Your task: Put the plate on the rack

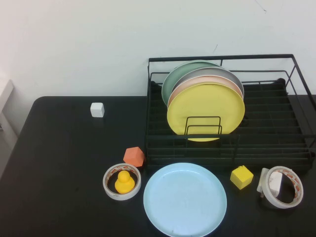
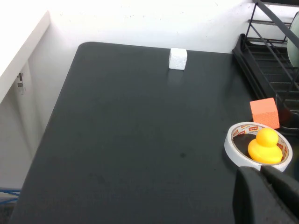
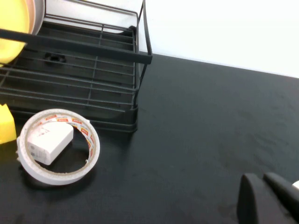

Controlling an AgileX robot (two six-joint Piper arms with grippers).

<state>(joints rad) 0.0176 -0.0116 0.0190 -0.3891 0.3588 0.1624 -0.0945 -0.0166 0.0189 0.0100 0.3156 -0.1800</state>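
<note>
The light blue plate (image 1: 185,199) lies flat on the black table at the front centre, just in front of the rack. The black wire rack (image 1: 222,58) stands at the back right and holds several upright plates, the yellow plate (image 1: 206,111) in front and a pale green one (image 1: 173,81) at the back. Neither arm shows in the high view. My left gripper (image 2: 259,170) is shut and empty, above the table near the tape roll with the duck. My right gripper (image 3: 259,176) is shut and empty, over bare table to the right of the rack (image 3: 79,70).
A tape roll (image 1: 122,181) with a yellow rubber duck (image 2: 265,145) inside and an orange block (image 1: 134,156) sit left of the plate. A yellow block (image 1: 241,177) and a tape roll around a white adapter (image 1: 281,186) sit to its right. A white cube (image 1: 97,109) is at the back left.
</note>
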